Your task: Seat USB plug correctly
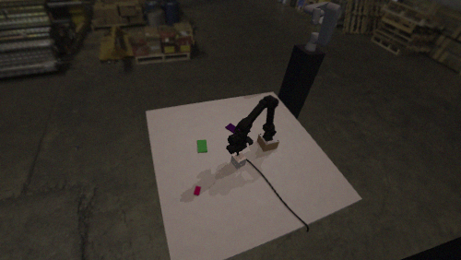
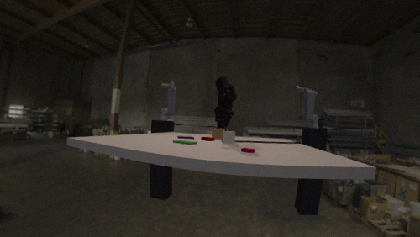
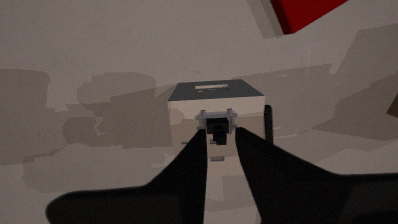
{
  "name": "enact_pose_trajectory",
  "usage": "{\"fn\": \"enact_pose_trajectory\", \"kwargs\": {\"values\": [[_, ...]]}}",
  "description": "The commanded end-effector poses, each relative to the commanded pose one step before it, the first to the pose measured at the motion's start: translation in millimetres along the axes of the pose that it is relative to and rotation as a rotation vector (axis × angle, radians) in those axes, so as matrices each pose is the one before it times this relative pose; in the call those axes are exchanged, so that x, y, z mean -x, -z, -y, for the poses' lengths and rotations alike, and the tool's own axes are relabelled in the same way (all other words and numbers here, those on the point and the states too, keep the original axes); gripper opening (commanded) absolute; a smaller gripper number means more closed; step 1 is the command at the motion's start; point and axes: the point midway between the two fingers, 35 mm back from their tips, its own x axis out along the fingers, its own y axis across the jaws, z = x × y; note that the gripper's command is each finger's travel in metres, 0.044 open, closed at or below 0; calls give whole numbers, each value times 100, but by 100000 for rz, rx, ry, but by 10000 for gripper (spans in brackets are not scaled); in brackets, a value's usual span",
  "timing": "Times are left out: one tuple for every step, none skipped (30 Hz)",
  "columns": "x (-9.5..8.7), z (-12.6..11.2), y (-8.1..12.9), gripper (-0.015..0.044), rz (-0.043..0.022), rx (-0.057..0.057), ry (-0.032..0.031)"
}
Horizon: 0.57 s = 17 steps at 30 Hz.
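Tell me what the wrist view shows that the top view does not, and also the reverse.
Only the wrist view shows the plug between the parted fingers, with a gap at each side, and the cube's dark side face. Only the top view shows the whole arm, the cable running to the table edge, and the green, pink and purple blocks. Both show the cube beneath the gripper.
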Motion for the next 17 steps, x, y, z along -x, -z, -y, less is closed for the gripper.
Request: {"fn": "enact_pose_trajectory", "kwargs": {"values": [[0,3,-1,95,6,-6,13],[0,0,0,95,0,0,0],[0,0,0,95,0,0,0],[0,0,0,95,0,0,0],[0,0,0,95,0,0,0],[0,0,0,95,0,0,0],[102,-5,-4,95,-7,5,-23],[100,-1,-4,95,-1,0,0],[100,-1,-4,95,-1,0,0],[100,-1,-4,95,-1,0,0],[100,-1,-4,95,-1,0,0],[100,-1,-4,95,-1,0,0],[100,-1,-4,95,-1,0,0],[100,-1,-4,95,-1,0,0],[100,-1,-4,95,-1,0,0],[100,-1,-4,95,-1,0,0],[100,-1,-4,95,-1,0,0]]}}
